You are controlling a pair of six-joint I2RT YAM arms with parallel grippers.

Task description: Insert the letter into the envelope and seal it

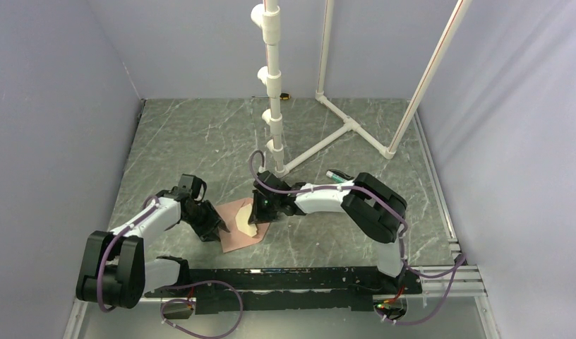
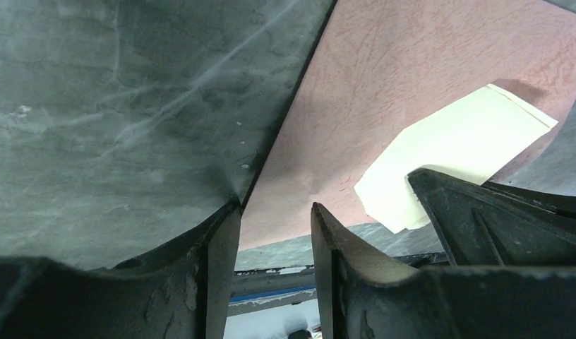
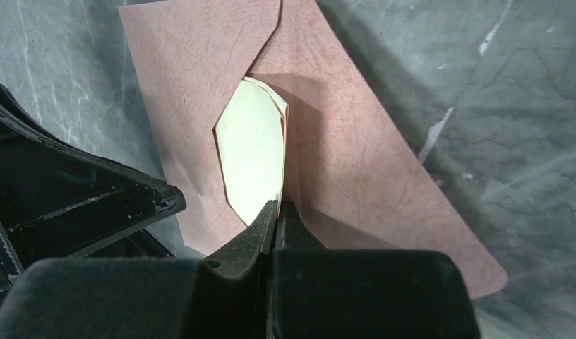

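Both arms reach inward; left end effector (image 2: 271, 208) parted, right end effector (image 3: 277, 205) closed

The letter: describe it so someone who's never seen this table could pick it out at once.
From the tall white plastic pipe post on the grey marbled table, come toward the near edge to the flat pinkish-brown paper envelope. The letter is the pale cream folded sheet poking out of it, pinched by the right gripper; it is much paler than the envelope.

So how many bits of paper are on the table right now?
2: the pink envelope lying on the table, and the cream letter partly tucked inside it. More could hide underneath.
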